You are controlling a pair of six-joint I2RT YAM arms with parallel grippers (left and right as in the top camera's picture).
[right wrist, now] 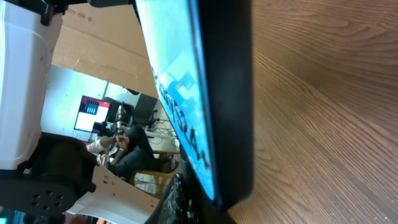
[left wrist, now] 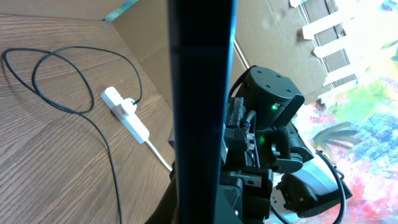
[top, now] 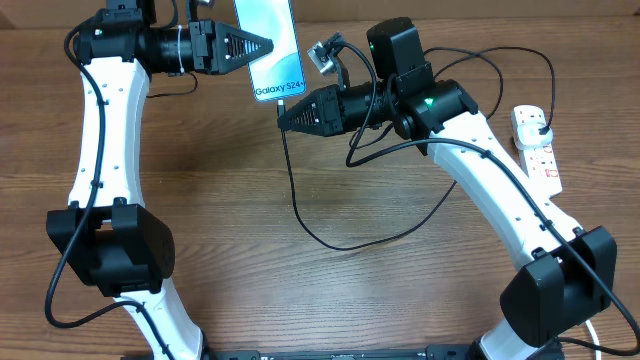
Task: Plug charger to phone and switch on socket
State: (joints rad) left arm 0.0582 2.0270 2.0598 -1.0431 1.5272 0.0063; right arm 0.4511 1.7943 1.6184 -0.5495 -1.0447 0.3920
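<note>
Black left fingers (top: 262,45) are clamped on the long edge of the slim smartphone with the light blue screen and dark "Galaxy S24+" lettering (top: 280,62). They hold it up off the table, with its lettered short edge turned toward the robot's base. Just below that edge, the black right fingers (top: 284,114) are pressed together on the end of the long thin black charger cable (top: 298,205). Their tip is close to the phone, but I cannot tell whether the connector touches the port. From there the cable drops to the brown wood-grain table (top: 230,200) and loops under the right arm. It then runs to the white power strip with red switches (top: 538,148), which lies near the table's right edge. The switch positions are too small to read.
</note>
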